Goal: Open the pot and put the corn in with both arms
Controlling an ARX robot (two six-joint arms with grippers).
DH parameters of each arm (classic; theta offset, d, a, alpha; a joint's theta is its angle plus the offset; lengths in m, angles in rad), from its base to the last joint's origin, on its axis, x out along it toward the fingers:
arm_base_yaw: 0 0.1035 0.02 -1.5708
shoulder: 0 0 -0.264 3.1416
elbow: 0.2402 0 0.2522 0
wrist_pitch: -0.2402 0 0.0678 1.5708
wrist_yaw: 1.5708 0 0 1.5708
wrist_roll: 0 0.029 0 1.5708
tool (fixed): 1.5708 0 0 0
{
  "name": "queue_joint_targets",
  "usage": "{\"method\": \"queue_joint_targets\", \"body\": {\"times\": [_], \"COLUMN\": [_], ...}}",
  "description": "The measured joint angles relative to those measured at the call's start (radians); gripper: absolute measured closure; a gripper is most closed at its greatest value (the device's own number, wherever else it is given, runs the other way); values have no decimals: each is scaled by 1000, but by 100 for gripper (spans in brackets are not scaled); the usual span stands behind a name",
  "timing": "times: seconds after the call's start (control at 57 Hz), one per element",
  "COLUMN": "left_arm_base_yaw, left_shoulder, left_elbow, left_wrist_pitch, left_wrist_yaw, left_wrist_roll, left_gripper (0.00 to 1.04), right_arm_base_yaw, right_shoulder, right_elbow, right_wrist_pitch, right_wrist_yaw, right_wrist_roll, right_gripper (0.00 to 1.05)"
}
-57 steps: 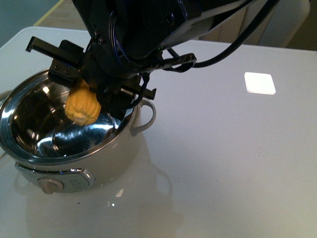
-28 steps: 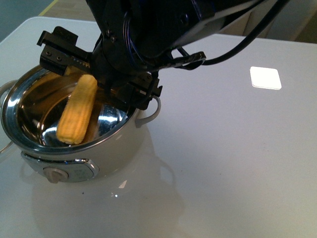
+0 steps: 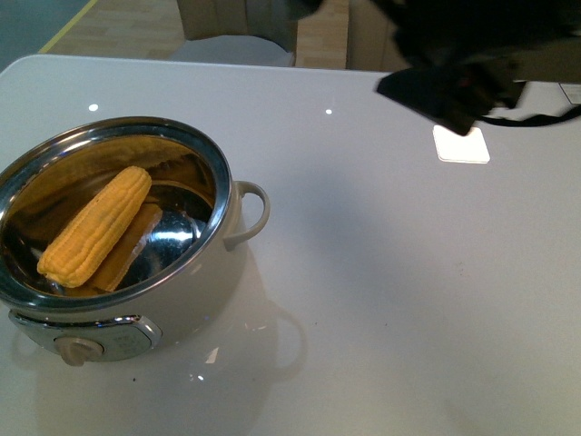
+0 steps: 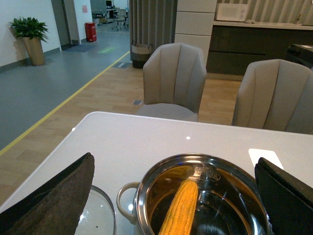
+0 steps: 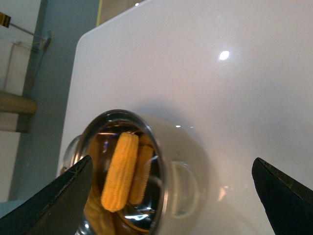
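The cream pot (image 3: 222, 195) stands uncovered at the table's left. The yellow corn (image 3: 95, 225) lies slanted inside it against the steel wall, and no gripper touches it. In the left wrist view my left gripper (image 4: 173, 158) is open above the pot (image 4: 142, 196) and corn (image 4: 180, 208), its dark fingers (image 4: 58, 196) wide apart. The glass lid (image 4: 100, 215) lies flat on the table beside the pot's handle. My right gripper (image 5: 172, 158) is open and empty, high above the table, to the right of the pot (image 5: 190, 161) and corn (image 5: 119, 171). The right arm (image 3: 454, 86) shows as a dark blur at upper right.
A white square patch (image 3: 461, 143) lies on the glossy white table (image 3: 381, 300) to the right. Two grey chairs (image 4: 176, 81) (image 4: 274, 95) stand past the far table edge. Wood floor lies beyond.
The corn has been let go and has dropped from upright over the rim to lying inside the pot. The black arm that covered the pot has pulled away up and to the right.
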Motion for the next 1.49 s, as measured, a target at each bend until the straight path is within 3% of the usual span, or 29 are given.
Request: {"method": "queue_joint_targets", "body": {"times": [0.246,0.632,0.808,0.913,1.001,1.106,1.352,1.492], "left_arm_base_yaw": [0,0,0,0,0,0,0,0], "left_shoulder": [0,0,0,0,0,0,0,0], "left_elbow": [0,0,0,0,0,0,0,0], "left_wrist_pitch": [0,0,0,0,0,0,0,0], "left_wrist_yaw": [0,0,1,-1,-1,0,0,0], "left_wrist_roll": [0,0,0,0,0,0,0,0], "left_gripper": [7,7,7,7,7,7,7,7], "right_arm_base_yaw": [-198,-361,-382,-392,-416,-490,-496,-496], "right_shoulder": [-332,-877,-947,-978,-1021,-1087,-1190,-1250], "right_elbow": [-278,-536,-549,-710,-776,-803,-850,-867], "right_wrist_pitch": [-101,-341,-334,67,244,254,187,145], "right_wrist_yaw": [85,121,130,139,99,47,40,40], "right_wrist_roll": [-232,-512,-543,-643,-680,-699,-716,-718], "right_gripper": [9,9,10,26,40,61,103,103]}}
